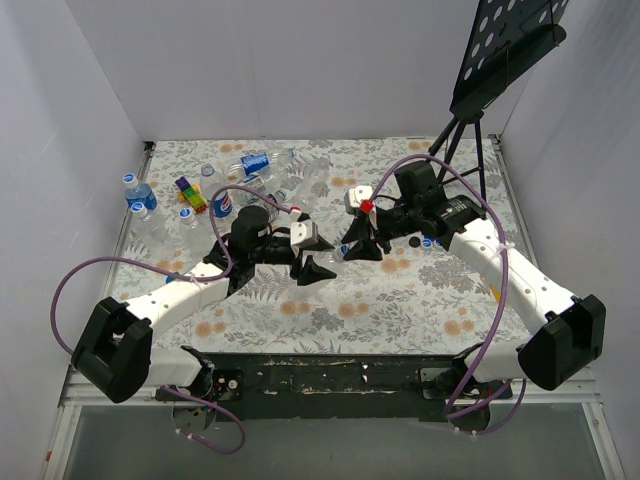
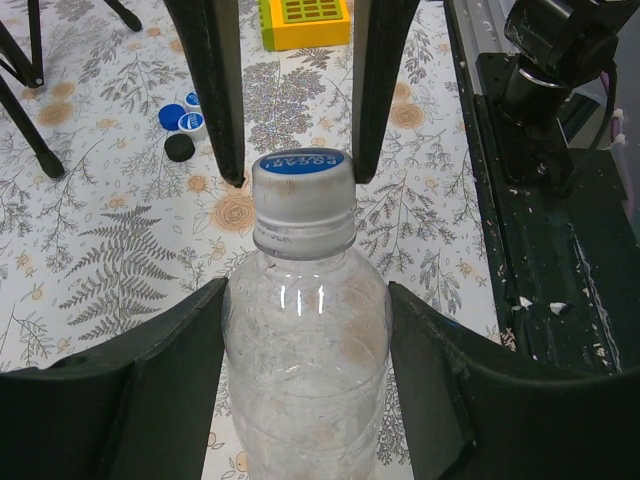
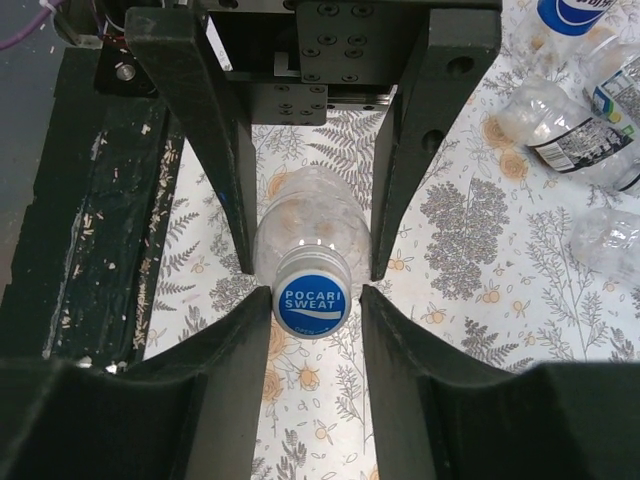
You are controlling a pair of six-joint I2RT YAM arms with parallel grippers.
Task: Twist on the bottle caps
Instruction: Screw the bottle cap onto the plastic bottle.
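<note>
I'm looking at the cap [image 3: 312,303] head-on through the right wrist camera. It is blue, reads POCARI SWEAT, and is sitting on the neck of a clear bottle [image 2: 305,370]. The right gripper [image 3: 314,298] is bracketing it. One finger is looking flush against the rim and a thin sliver of tablecloth is showing beside the other, so I can't tell whether it is clamping.

The left wrist camera is giving me the side-on look that the other lacks. The cap is sitting level on the neck, and the left gripper [image 2: 305,300] is grasping the bottle's body, both fingers pressing its walls. The bottle is lying roughly level above the table [image 1: 400,300], near its middle, neck pointing at the right arm.

From overhead the two grippers are meeting nose to nose and the bottle is almost lost between them. That view is showing me the spare bottles [image 1: 250,175] heaped at the far left and the stand [image 1: 470,130] at the far right.

The left wrist view is picking up the loose caps [image 2: 180,118], blue ones with a black one just beside them, and a yellow block [image 2: 305,20] beyond the right fingers. A few spare bottles are also edging into the right wrist view.
</note>
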